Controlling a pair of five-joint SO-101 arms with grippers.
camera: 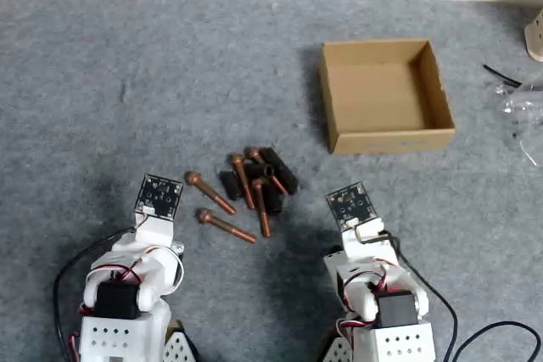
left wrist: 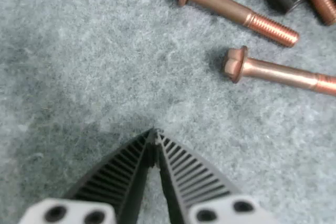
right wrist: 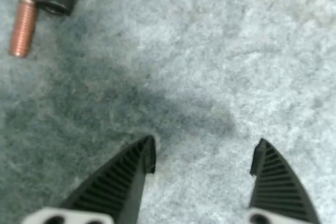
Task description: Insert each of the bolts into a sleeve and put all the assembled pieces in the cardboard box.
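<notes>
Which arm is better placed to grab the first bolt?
Left, likely. Two bolts lie just ahead of the left gripper, though it is shut. The right gripper is open but faces mostly bare carpet.

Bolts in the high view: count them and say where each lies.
5. Two bolts lie alone nearer the left arm; three more lie in the pile with the black sleeves. Others could be hidden under it.

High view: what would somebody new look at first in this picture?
Probably the heap of copper bolts and black sleeves in the middle of the grey mat. Next, the open cardboard box farther back on the right. The left tool is shut, the right tool open.
</notes>
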